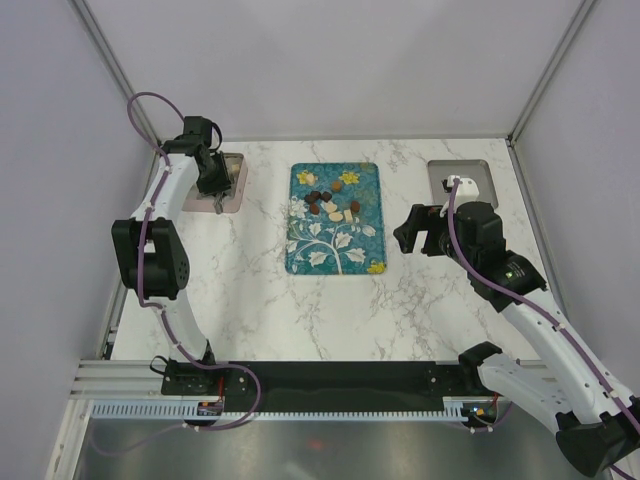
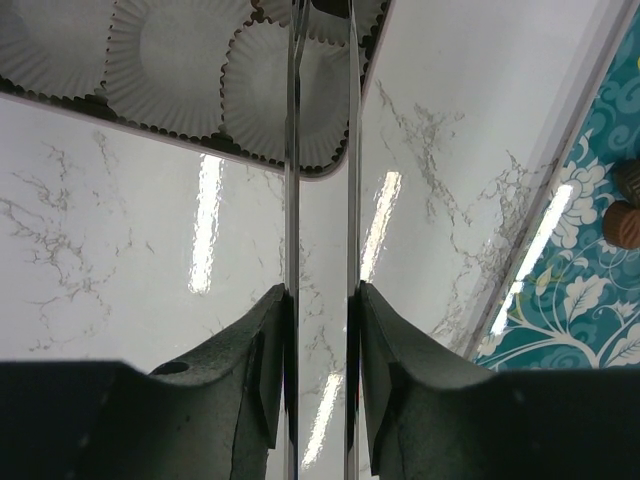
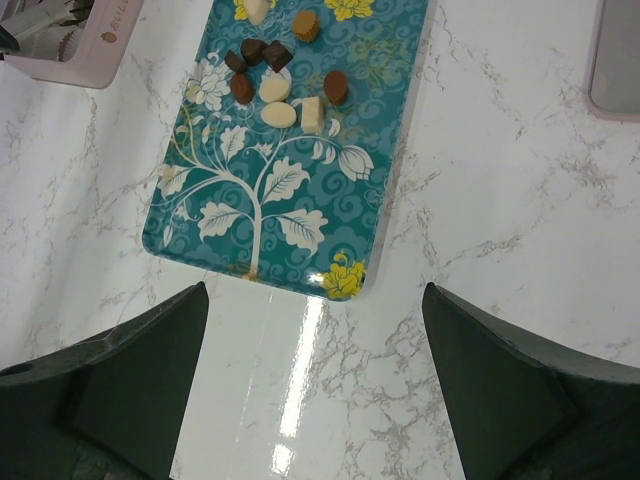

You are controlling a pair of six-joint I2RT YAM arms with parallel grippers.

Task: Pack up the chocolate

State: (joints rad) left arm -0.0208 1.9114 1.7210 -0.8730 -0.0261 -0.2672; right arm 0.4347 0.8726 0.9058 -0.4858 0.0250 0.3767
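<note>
The chocolate is a cluster of small dark brown, mid brown and cream pieces on the far half of a teal flowered tray. The right wrist view shows the chocolate on that tray. My left gripper hangs over the near edge of a pink box at the far left, partly open around thin metal tongs. Their two blades run between my left gripper's pads, reaching over the box's paper cups. My right gripper hovers right of the tray, open and empty.
A flat pinkish lid lies at the far right of the marble table. In the left wrist view the tray's edge and two brown pieces show at the right. White walls close in the table on three sides.
</note>
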